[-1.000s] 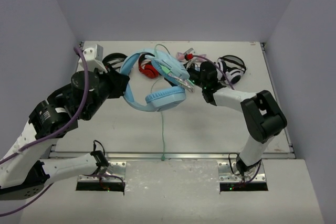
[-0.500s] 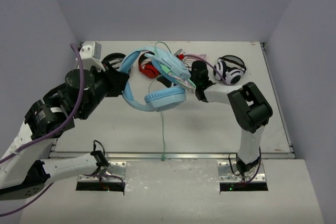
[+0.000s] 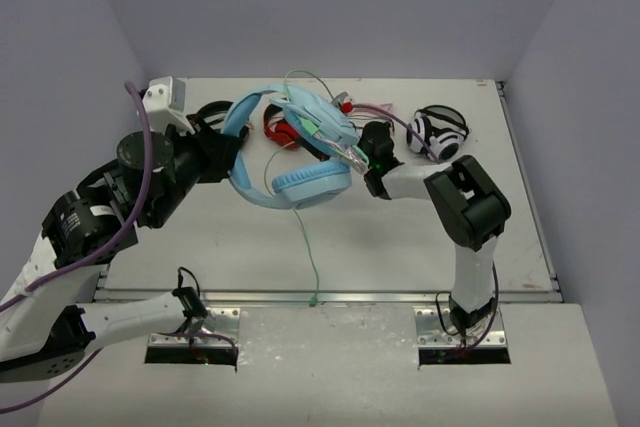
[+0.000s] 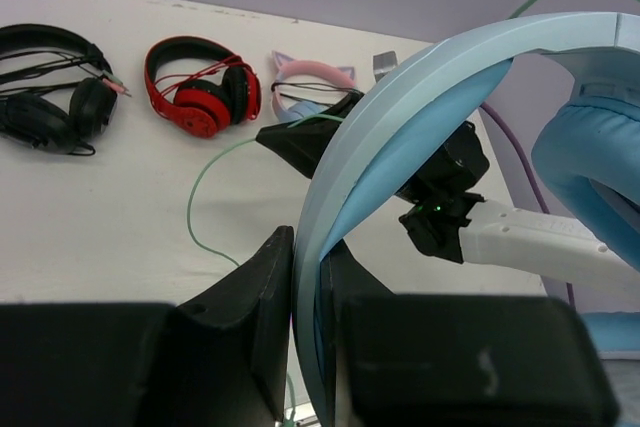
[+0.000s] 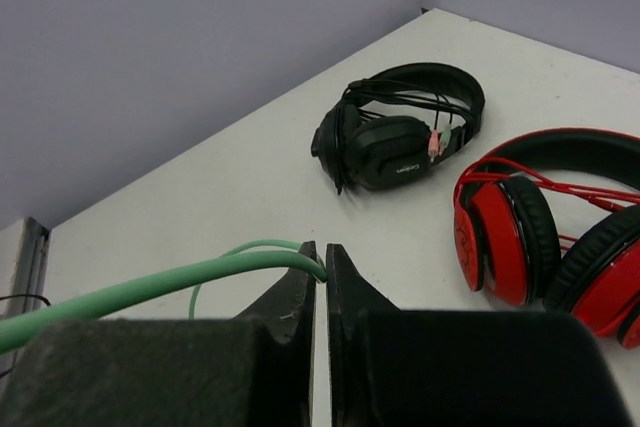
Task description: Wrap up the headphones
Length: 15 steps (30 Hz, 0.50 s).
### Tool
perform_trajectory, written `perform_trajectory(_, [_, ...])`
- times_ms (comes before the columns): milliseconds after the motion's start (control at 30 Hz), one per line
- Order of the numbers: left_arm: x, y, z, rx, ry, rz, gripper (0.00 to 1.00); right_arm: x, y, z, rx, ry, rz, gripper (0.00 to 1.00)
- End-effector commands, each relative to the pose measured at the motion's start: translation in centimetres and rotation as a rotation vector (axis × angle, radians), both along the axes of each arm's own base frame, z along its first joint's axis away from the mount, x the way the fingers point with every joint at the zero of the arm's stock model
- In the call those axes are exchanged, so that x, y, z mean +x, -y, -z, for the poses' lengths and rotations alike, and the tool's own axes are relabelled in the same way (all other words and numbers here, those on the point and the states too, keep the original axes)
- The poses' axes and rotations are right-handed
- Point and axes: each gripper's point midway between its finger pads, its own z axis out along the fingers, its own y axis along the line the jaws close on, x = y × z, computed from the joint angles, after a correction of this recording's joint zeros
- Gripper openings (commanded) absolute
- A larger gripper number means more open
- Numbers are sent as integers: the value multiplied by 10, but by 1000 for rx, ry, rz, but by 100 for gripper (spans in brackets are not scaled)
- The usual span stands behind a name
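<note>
The light-blue headphones [image 3: 312, 182] hang above the table, held by their headband [image 4: 400, 117], which my left gripper [image 3: 232, 152] is shut on. In the left wrist view the band runs up from between the black fingers [image 4: 255, 317]. The pale-green cable [image 3: 305, 247] trails from the cups down to the near table edge. My right gripper [image 3: 360, 150] sits just right of the cups, shut on the cable. In the right wrist view the green cable [image 5: 150, 287] is pinched at the very tips of that gripper [image 5: 321, 262].
Other pairs lie along the back of the table [image 3: 200, 247]: black headphones [image 3: 215, 115], red headphones [image 3: 283, 132], a pink cat-ear pair [image 3: 352, 105] and a white-and-black pair [image 3: 440, 132]. Walls close in the table on three sides.
My right gripper slid left toward the cups and closed from open onto the green cable. My left arm kept the held headphones nearly still.
</note>
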Motion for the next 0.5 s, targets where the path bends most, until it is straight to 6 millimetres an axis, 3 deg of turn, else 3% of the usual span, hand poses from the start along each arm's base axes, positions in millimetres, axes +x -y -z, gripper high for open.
perform_trajectory(0, [-2,-10,-54,-202,125,-51,0,-6,3,-20,85,13,6,1])
perform_trajectory(67, [2,-22,-57,-215,148,-116,0,-15,3,-14,81,-16,4,1])
perform_trajectory(100, [4,-25,-62,-235,168,-141,0,-28,0,2,54,-63,-6,1])
perform_trajectory(133, [7,-31,-63,-235,179,-185,0,-35,1,-3,52,-60,7,1])
perform_trajectory(167, [11,-33,-65,-247,190,-211,0,-54,-1,17,10,-96,-5,1])
perform_trajectory(300, [25,-40,-66,-268,209,-331,0,-103,8,34,-20,-130,-4,1])
perform_trajectory(333, [31,-40,-63,-269,201,-375,0,-125,11,41,-22,-156,-11,1])
perform_trajectory(467, [48,-34,-64,-261,206,-452,1,-170,12,37,-38,-133,-66,1])
